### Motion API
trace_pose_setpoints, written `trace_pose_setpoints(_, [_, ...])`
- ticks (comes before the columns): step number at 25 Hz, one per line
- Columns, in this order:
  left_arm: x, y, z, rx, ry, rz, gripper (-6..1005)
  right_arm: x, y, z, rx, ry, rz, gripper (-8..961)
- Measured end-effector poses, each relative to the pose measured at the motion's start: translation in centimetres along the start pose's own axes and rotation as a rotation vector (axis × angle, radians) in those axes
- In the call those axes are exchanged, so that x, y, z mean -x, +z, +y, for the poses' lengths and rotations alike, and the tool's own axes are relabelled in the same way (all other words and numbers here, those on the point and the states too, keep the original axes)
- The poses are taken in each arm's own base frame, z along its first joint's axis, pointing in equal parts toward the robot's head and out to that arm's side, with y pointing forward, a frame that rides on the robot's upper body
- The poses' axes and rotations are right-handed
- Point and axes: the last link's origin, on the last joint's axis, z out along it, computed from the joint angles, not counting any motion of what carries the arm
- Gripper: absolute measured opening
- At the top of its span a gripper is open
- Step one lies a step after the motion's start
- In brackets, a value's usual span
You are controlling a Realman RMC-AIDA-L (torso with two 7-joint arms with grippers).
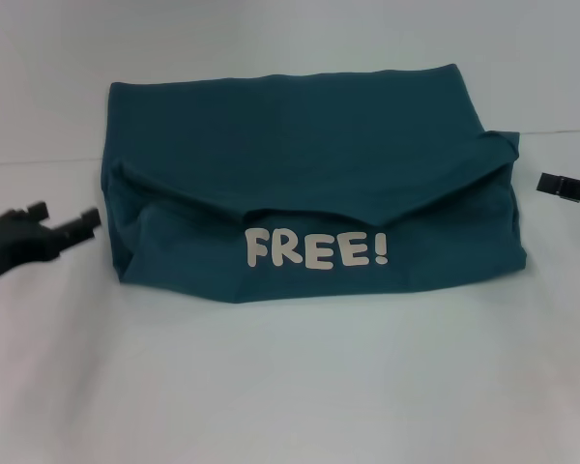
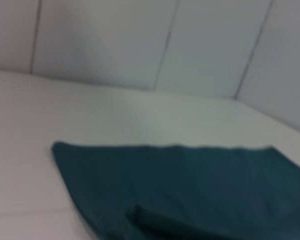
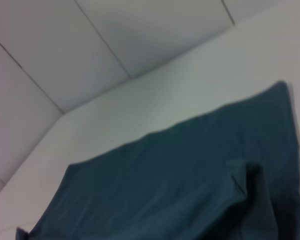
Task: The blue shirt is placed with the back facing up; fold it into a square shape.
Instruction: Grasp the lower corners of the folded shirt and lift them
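A white table [image 1: 290, 387] fills the head view, bare along its near edge. Farther in, at the table's middle, lies the blue shirt [image 1: 309, 155], folded into a wide bundle. Its near layer carries the white word "FREE!" [image 1: 316, 249], and a flap of fabric drapes over the top of that layer in a shallow V. The shirt, then, is not plain.

The left gripper [image 1: 82, 224] hangs near the table's left edge, just beside the shirt's left side and apart from it. Its fingers are spread. The right gripper [image 1: 561, 186] enters at the right edge, near the shirt's right side, mostly cut off, so its fingers cannot be judged.

Behind the table rises a pale panelled wall [image 2: 140, 40]. Both wrist views show only shirt fabric, table and wall.
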Motion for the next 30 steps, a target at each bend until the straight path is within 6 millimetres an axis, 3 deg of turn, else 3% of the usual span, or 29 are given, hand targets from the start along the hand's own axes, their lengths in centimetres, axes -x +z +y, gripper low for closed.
trace_pose_setpoints(9, [1.2,0.8,1.0,0.039,0.065,-0.086,878,1.0,0.6,1.3,0.005,0.033,0.168,601])
trace_pose_setpoints(20, [1.1,2.6,2.9,0.101,0.222,-0.153,877,1.1,1.2,1.8,0.016,0.066,0.160,601])
trace_pose_setpoints(30, [2.6,4.4,3.9,0.081,0.342,-0.255,876,0.5,0.9,1.4,0.010,0.094,0.151,584])
